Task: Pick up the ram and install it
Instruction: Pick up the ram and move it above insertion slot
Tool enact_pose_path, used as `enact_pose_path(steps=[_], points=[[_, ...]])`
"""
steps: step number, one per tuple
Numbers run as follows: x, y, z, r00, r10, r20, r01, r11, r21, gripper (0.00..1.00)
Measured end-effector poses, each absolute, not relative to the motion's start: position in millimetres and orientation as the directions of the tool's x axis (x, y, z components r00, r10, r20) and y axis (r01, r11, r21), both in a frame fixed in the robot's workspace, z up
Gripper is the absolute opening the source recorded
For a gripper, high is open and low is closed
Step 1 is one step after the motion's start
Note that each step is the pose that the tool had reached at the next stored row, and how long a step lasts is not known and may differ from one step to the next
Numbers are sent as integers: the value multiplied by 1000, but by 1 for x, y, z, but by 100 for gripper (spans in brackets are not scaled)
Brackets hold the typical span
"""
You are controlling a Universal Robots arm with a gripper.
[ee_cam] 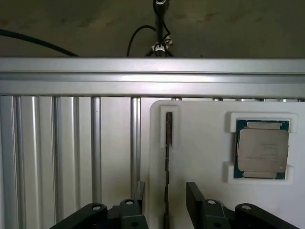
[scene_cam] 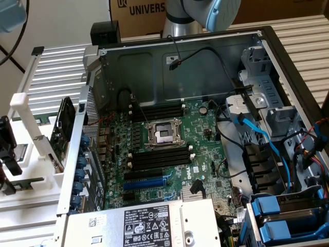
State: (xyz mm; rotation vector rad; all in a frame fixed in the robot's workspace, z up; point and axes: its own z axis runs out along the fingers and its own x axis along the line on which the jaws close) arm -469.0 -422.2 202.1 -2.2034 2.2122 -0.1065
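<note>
Ram (ee_cam: 167,162) between parted fingers (ee_cam: 195,196), open computer case (scene_cam: 154,72)

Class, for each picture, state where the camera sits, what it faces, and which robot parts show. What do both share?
Exterior view: off the arm, high up, looking down into the open computer case; part of the arm shows.
Wrist view: on the wrist, looking past the gripper, jaws open, at the ram in its white holder.
Shared: the ribbed metal table.

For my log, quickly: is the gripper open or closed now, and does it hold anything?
Gripper: open, one finger on each side of the ram, holding nothing.
</note>
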Motion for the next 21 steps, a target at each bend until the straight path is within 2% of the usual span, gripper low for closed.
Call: enact_pose_path(steps=[3, 4, 5, 15, 16, 17, 21], points=[[-469, -422, 202, -5, -999, 36, -998, 3, -61, 47], [-469, -422, 202, -5, -999, 36, -998, 3, -61, 45], [-469, -422, 202, -5, -999, 36, -998, 3, -61, 38], [-469, -422, 198, -5, -999, 36, -998, 3, -61, 36], [-469, -422, 198, -5, -999, 36, -998, 3, -61, 29], [-469, -422, 198, -5, -999, 36, -998, 3, -61, 17], [-469, -422, 197, -5, -999, 36, -998, 3, -61, 14]])
